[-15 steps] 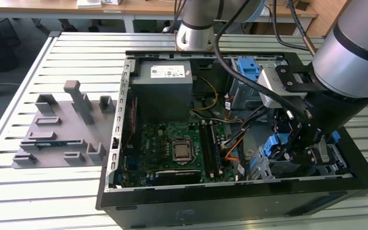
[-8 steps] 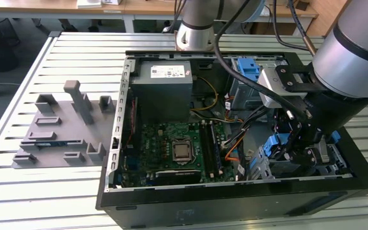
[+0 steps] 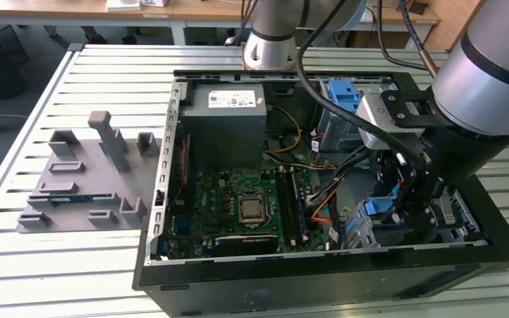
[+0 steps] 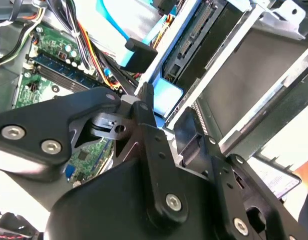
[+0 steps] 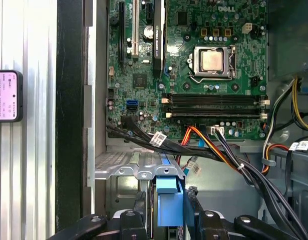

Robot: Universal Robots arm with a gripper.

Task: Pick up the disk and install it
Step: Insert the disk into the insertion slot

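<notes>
Low in the first wrist view, my hand (image 5: pixel 170 220) is open around the disk (image 5: pixel 170 202) in its bay; tilted, it could jam against the cables (image 5: pixel 219 155).

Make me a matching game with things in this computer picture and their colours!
Things:
1. motherboard
2. power supply box
3. disk bracket between the fingers of the hand
4. computer case

Colours:
A. black
B. blue
C. green
D. grey

Pairs: 1-C, 2-D, 3-B, 4-A
</notes>
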